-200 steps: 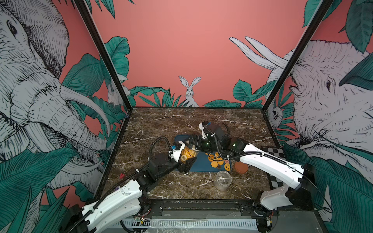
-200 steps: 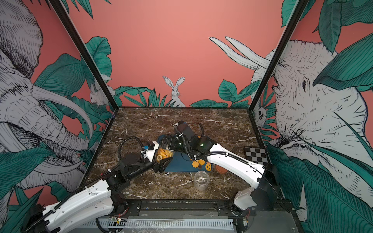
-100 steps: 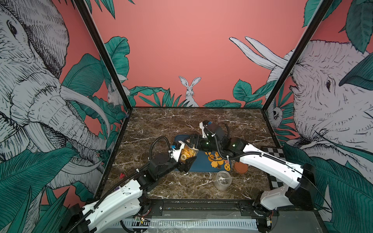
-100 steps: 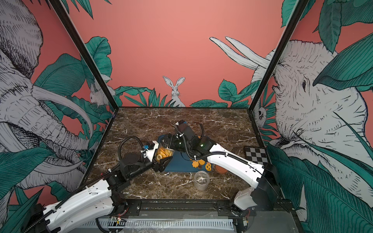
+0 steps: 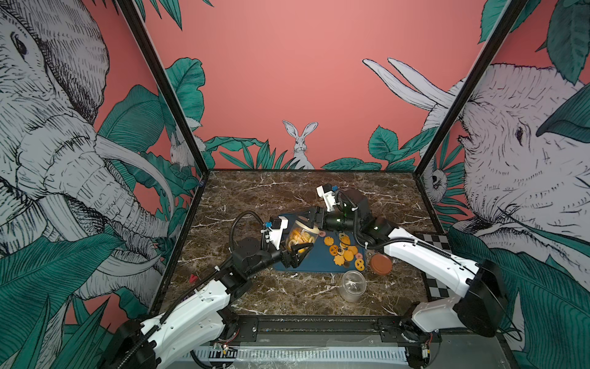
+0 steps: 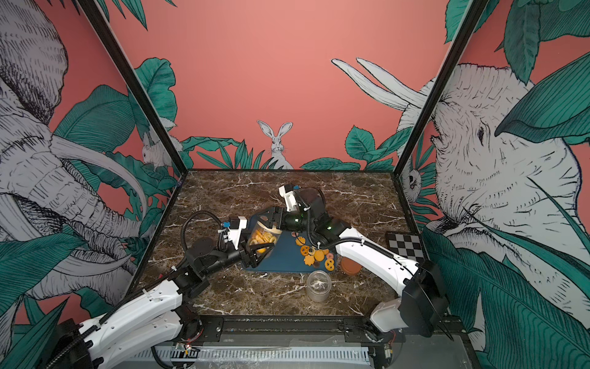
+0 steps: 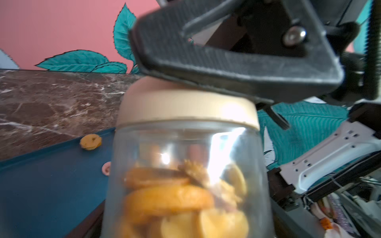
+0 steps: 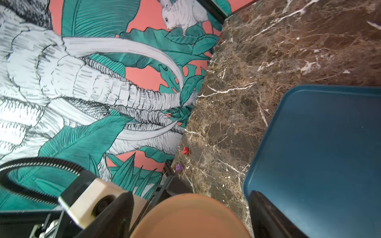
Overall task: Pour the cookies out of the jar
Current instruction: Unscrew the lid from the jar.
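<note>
A clear jar [image 5: 298, 239] holding orange-yellow cookies [image 7: 169, 197] hangs tilted over the left part of the blue tray [image 5: 316, 265]. My left gripper [image 5: 295, 244] is shut on the jar's body. A cream lid [image 7: 185, 109] sits on the jar's mouth. My right gripper [image 5: 308, 221] reaches in from the right and is shut on that lid [image 8: 191, 218], one finger [image 8: 115, 216] on each side of it. More cookies [image 5: 343, 252] lie loose on the tray's right part.
An empty clear jar [image 5: 352, 285] stands on the marble in front of the tray, a round brown lid [image 5: 380, 264] just right of it. A checkerboard card [image 5: 435, 239] lies at the right wall. A small red bit [image 5: 192, 278] lies near the left wall.
The right gripper's jaws have closed in onto the cream lid. Both arms and the jar have risen a little and turned.
</note>
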You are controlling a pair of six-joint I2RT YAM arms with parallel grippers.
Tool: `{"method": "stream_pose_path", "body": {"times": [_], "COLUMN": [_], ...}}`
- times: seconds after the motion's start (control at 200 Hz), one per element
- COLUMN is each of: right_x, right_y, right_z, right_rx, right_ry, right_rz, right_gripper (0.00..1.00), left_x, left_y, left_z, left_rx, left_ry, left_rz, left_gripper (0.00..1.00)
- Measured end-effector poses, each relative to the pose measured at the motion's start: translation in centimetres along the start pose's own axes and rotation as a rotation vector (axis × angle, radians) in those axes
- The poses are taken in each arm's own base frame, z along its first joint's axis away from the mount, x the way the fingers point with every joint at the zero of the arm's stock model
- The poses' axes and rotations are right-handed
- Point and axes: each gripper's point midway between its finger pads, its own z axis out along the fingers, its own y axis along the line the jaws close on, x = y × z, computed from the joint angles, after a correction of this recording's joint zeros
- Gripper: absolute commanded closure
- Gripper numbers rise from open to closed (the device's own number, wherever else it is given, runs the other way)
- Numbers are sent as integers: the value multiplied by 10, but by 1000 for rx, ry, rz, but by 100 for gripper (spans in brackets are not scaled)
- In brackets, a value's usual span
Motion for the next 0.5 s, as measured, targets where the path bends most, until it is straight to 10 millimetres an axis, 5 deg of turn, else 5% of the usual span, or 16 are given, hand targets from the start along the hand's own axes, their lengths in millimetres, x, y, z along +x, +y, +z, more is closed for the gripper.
{"method": "stream_pose_path", "body": {"times": [0.24, 0.4, 0.465, 0.5], "right_x": [-6, 0, 1, 1], "right_y": [53, 68, 70, 69], "right_z": [-31, -44, -46, -47], "right_rx": [-148, -226, -237, -236], "right_ry": [-16, 9, 17, 22], "right_rz": [-209, -274, -287, -285], "right_gripper": [100, 100, 48, 29], "left_x": [-28, -32, -32, -32], "left_y": [-42, -56, -58, -58], "left_z": [-3, -6, -7, -7], "left_rx": [244, 336, 356, 359], "left_ry": [-67, -61, -55, -50], "left_rz": [-66, -88, -94, -94], "left_gripper": [100, 100, 100, 100]}}
